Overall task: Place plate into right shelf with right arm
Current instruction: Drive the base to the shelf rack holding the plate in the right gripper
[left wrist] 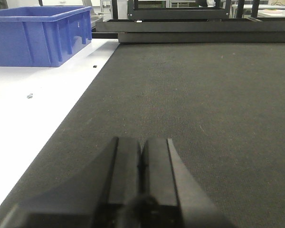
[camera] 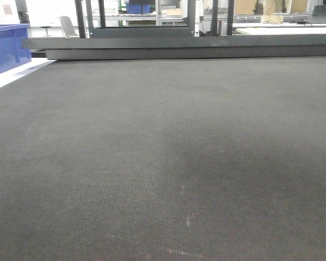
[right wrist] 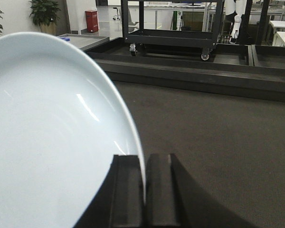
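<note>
In the right wrist view my right gripper [right wrist: 144,159] is shut on the rim of the plain white plate [right wrist: 47,133]. The plate stands on edge and fills the left half of that view, above the dark mat [right wrist: 218,142]. In the left wrist view my left gripper [left wrist: 142,142] is shut and empty, low over the dark mat [left wrist: 190,85]. The stainless-steel right shelf is out of view. Neither gripper nor the plate shows in the front view.
A blue bin [left wrist: 38,35] stands on the white tabletop [left wrist: 23,114] at the left; it also shows in the front view [camera: 5,46]. A raised dark rail [camera: 179,46] borders the mat's far edge. A black wheeled cart [right wrist: 171,28] stands beyond it.
</note>
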